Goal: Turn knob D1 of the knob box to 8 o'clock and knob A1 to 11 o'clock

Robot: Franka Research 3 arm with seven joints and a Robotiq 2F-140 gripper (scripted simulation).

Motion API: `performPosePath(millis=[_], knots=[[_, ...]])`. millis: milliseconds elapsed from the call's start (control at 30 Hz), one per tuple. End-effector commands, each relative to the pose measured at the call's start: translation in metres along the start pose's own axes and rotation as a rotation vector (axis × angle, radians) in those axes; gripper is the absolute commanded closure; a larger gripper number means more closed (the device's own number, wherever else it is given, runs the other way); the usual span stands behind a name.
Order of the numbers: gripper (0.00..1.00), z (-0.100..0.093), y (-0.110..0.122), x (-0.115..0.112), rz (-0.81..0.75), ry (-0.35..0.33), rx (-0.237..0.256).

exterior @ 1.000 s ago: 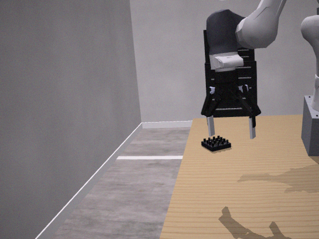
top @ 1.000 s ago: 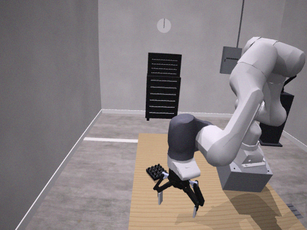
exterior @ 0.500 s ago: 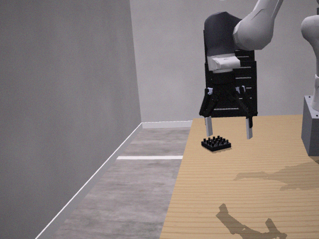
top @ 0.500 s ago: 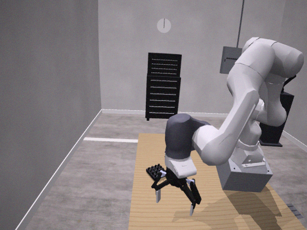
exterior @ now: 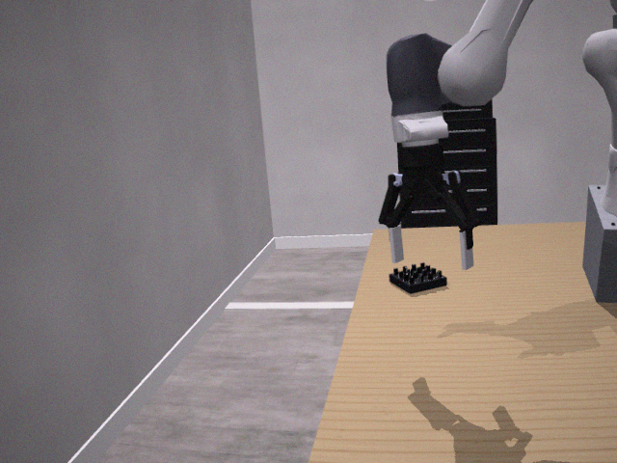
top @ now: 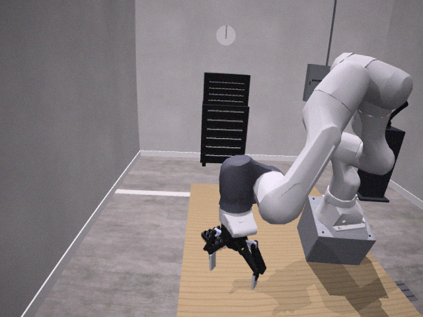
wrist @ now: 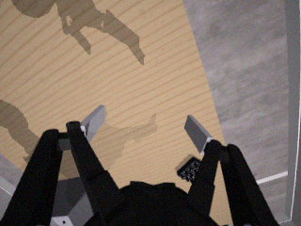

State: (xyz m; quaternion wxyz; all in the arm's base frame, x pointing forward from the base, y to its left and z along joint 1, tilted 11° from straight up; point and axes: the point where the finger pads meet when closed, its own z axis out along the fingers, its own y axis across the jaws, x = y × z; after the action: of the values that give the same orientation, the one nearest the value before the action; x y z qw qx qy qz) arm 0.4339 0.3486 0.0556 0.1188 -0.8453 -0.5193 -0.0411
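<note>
From the top view, the pincer (top: 232, 275) hangs spread wide with nothing between its tips, above the bench (top: 290, 300). The arm's wrist and pincer hide the knob box almost wholly here. The grey base block (top: 333, 238) stands to the right, well apart from the pincer, and a black drawer cabinet (top: 225, 117) stands on the floor against the back wall.

In the exterior view the knob box (exterior: 417, 279) stands on the bench (exterior: 473, 373) near its left edge, with bare wood in front of it and to its right. The pincer (exterior: 431, 258) hovers off to one side of it, higher than the knobs, touching nothing.

In the wrist view the knob box (wrist: 189, 169) peeks out beside the right finger, close to the bench edge
</note>
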Motion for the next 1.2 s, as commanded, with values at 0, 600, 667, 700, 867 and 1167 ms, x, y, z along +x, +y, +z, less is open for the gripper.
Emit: performPosePath(millis=[0, 600, 667, 700, 867, 1167], knots=[[0.0, 0.0, 0.001, 0.002, -0.02, 0.006, -0.002], [0.0, 0.008, 0.038, -0.024, 0.043, 0.01, -0.008], [0.0, 0.008, 0.038, -0.024, 0.043, 0.01, -0.008], [0.0, 0.008, 0.038, -0.024, 0.043, 0.01, -0.008], [0.0, 0.008, 0.038, -0.024, 0.043, 0.01, -0.008], [0.0, 0.015, 0.072, -0.053, 0.104, 0.014, -0.015]])
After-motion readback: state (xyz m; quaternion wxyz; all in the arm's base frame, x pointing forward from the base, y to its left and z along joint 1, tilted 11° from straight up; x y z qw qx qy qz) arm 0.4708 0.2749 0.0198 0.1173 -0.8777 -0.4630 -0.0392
